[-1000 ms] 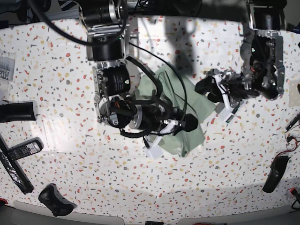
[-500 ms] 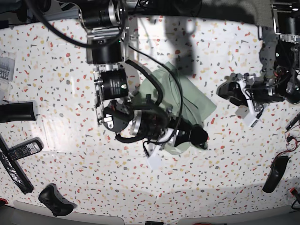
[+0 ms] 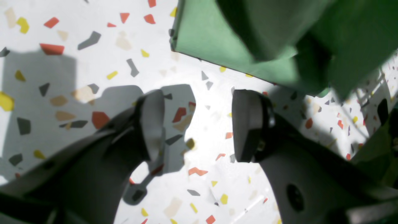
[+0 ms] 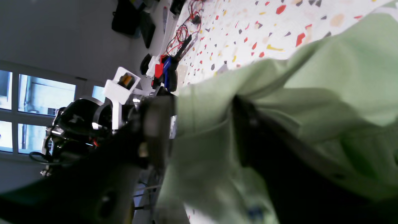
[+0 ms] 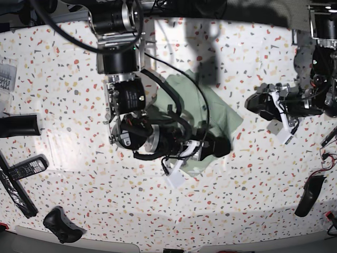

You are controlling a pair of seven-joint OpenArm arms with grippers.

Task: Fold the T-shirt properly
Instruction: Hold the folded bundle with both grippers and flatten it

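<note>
Right pincer (image 5: 224,146) opened over T-shirt (image 5: 218,113); left pincer (image 5: 255,103) apart.

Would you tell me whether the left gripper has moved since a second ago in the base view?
Yes. The left gripper has pulled away from the T-shirt, toward the base view's right edge, and now hangs over bare table.

White terrazzo tabletop (image 5: 79,174) with red, yellow, grey chips, hard shadows, grey wall (image 4: 62,34), bright windows (image 4: 37,93)

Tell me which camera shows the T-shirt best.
The base view: the T-shirt lies folded on the table, its outline partly visible. The right wrist view shows close-up cloth between the fingers; the left wrist view shows one corner.
</note>
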